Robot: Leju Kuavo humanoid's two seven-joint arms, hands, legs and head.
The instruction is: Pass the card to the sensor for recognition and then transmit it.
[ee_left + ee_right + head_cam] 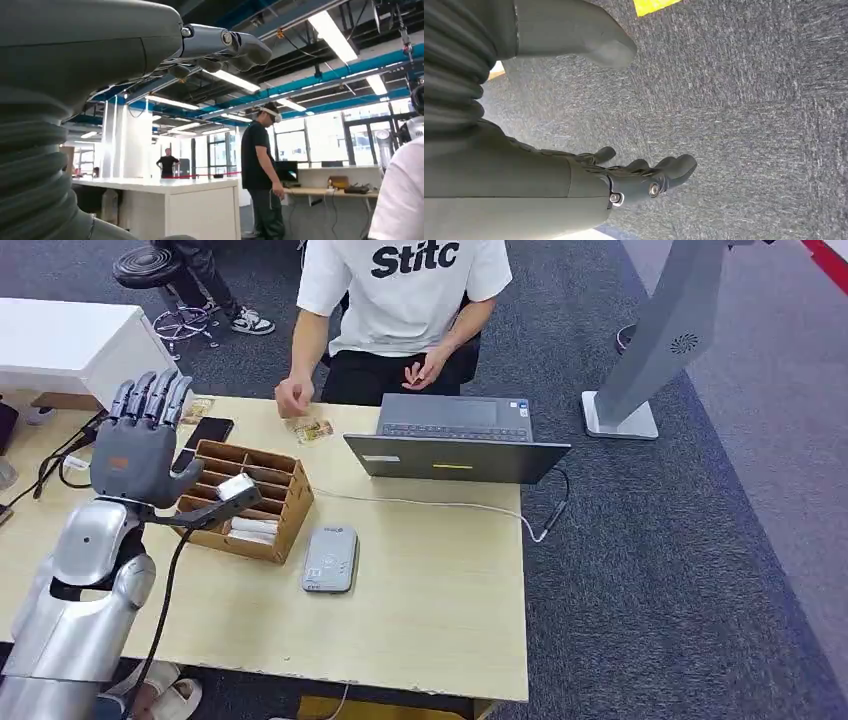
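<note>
My left hand [140, 445] is raised over the table's left side, palm away from me, fingers straight up and apart, thumb reaching over the brown cardboard card box [285, 510]. It holds nothing; in the left wrist view its fingers [225, 45] are bare against the ceiling. White cards [252, 529] lie in the box, and one white piece [237, 485] sits just by my thumb tip. The grey card sensor [330, 559] lies flat to the right of the box. My right hand [639, 177] hangs over grey carpet, fingers loosely apart, empty.
A person in a white shirt [405, 285] sits across the table, one hand by a printed card [312, 430]. An open laptop [455, 440] with a cable stands at the back right. A black phone [205, 435] and another card [197, 408] lie behind the box.
</note>
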